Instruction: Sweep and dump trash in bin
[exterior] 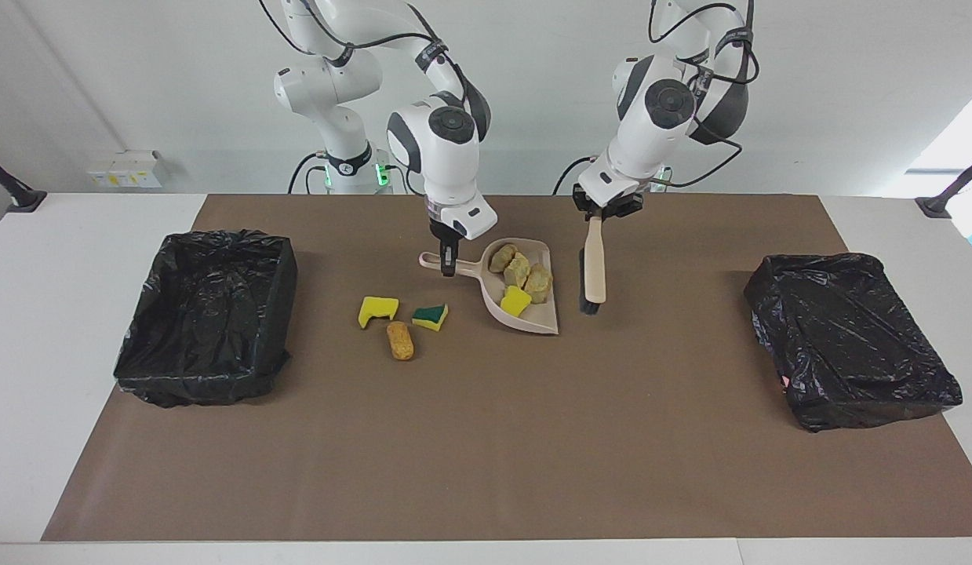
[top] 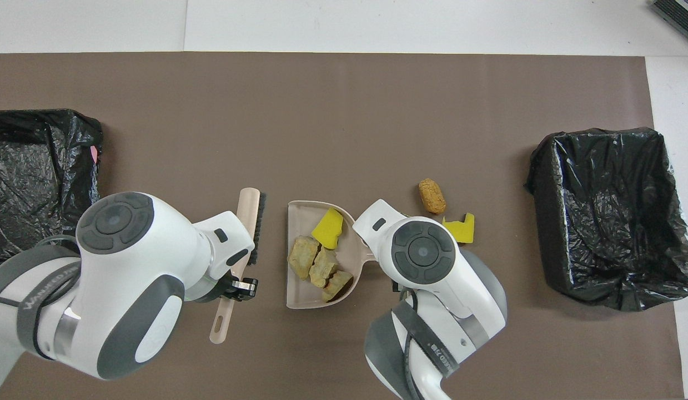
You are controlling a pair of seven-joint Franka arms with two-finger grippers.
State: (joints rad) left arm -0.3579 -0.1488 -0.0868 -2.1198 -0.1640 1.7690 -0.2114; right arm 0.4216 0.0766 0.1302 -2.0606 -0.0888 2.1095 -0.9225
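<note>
My right gripper [exterior: 448, 265] is shut on the handle of the beige dustpan [exterior: 533, 318], which is held just above the mat. In the pan lie three tan chunks [exterior: 519, 271] and a yellow sponge [exterior: 515, 300]; all show in the overhead view [top: 313, 264]. My left gripper [exterior: 602, 213] is shut on the handle of the beige brush [exterior: 595, 263]. It holds the brush bristle end down beside the pan, toward the left arm's end. On the mat lie a yellow sponge [exterior: 377, 310], a green-and-yellow sponge [exterior: 430, 316] and a brown chunk [exterior: 400, 340].
A black-lined bin [exterior: 207, 314] stands at the right arm's end of the brown mat. A second one [exterior: 846, 337] stands at the left arm's end. In the overhead view my right arm covers the green-and-yellow sponge.
</note>
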